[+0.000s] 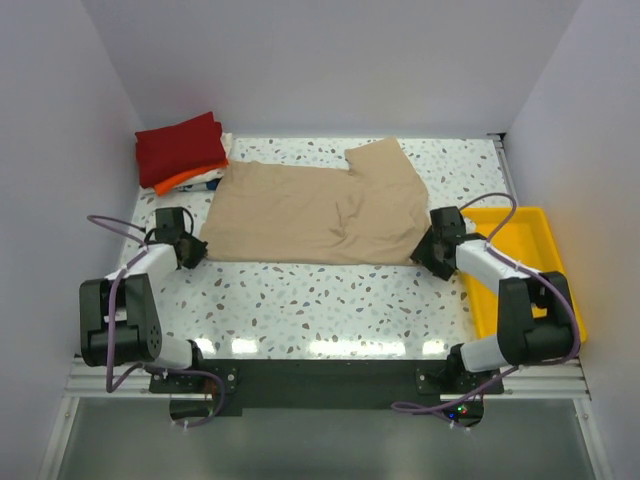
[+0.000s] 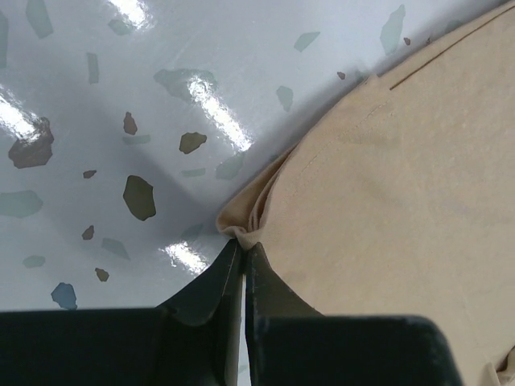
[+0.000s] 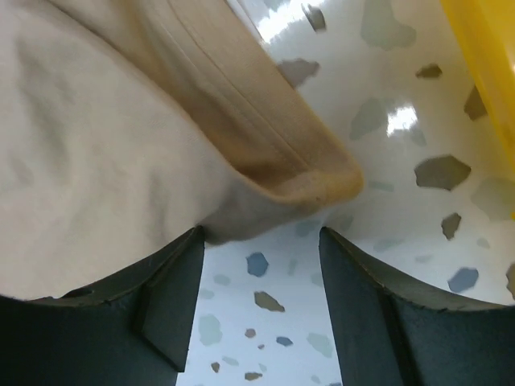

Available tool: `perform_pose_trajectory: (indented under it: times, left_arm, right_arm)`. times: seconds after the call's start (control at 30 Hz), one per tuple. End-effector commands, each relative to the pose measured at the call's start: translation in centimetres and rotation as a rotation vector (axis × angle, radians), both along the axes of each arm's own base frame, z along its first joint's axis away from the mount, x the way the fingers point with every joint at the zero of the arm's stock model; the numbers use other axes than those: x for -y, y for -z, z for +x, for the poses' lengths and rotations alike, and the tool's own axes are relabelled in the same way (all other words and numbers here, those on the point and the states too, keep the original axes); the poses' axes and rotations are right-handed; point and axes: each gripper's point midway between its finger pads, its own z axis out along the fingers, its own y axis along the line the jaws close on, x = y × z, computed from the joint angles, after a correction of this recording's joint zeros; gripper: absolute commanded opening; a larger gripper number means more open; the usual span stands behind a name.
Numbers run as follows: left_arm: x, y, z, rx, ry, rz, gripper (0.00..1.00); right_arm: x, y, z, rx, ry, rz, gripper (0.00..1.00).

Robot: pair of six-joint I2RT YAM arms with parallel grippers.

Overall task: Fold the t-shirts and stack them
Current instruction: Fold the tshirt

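The tan t-shirt (image 1: 320,210) is spread flat across the middle of the speckled counter (image 1: 330,300), with one sleeve pointing toward the far wall. Its left edge is gripped by the left tool (image 2: 244,256), whose jaws are closed tight on a small bunched fold of the cloth. In the left wrist view the fabric is seen gathered into creases just where it is pinched.

The right tool (image 3: 261,241) is set at the shirt's near right corner with its jaws spread wide. In the right wrist view a hemmed corner of the shirt is seen just ahead of the gap, close to the finger (image 3: 173,273) at the left of that view. Bare counter shows between the jaws, and nothing is clamped.

A stack of folded shirts is placed at the far left corner of the counter. A dark red shirt (image 1: 180,147) is on top, an orange shirt (image 1: 180,181) is under it, and a white shirt (image 1: 226,143) shows at the edge. The tan t-shirt's far left corner lies just beside this stack. A yellow tray (image 1: 530,225) is placed at the right edge of the counter, beside the right tool.
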Motion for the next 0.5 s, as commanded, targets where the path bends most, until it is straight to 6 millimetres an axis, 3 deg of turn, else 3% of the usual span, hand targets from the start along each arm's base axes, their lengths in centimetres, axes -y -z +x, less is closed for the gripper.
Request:
perform_pose_trajectory:
  times: [0.0, 0.1, 0.17, 0.23, 0.33, 0.4, 0.43, 0.47]
  left_arm:
    - [0.2, -0.8, -0.1, 0.034, -0.012, -0.019, 0.00]
    - [0.2, -1.0, -0.2, 0.033, -0.012, -0.021, 0.00]
    - [0.2, -1.7, -0.2, 0.044, -0.008, -0.014, 0.00]
    - [-0.3, -2.2, -0.6, 0.037, -0.021, 0.013, 0.00]
    - [-1.2, -3.1, -1.5, 0.039, -0.039, 0.064, 0.00]
    - [-1.6, -3.9, -2.2, 0.055, -0.051, 0.092, 0.00]
    - [-1.6, -3.4, -2.7, 0.037, -0.053, 0.097, 0.00]
    - [-1.7, -3.8, -3.0, 0.051, -0.059, 0.105, 0.00]
  right_arm:
    - [0.4, -0.2, 2.8, 0.071, 0.061, -0.011, 0.61]
    - [0.7, -0.3, 3.7, 0.090, 0.078, -0.032, 0.46]
    - [1.2, -0.7, 4.2, 0.103, 0.089, -0.053, 0.24]
    - [1.2, -1.8, 4.2, 0.109, 0.074, -0.059, 0.07]
    - [1.3, -3.3, 3.0, 0.096, 0.059, -0.060, 0.01]
    - [1.5, -6.1, 1.9, 0.135, 0.056, -0.058, 0.00]
    - [1.6, -5.7, 1.2, 0.104, 0.054, -0.065, 0.00]
    - [1.8, -6.9, 0.7, 0.126, 0.058, -0.063, 0.00]
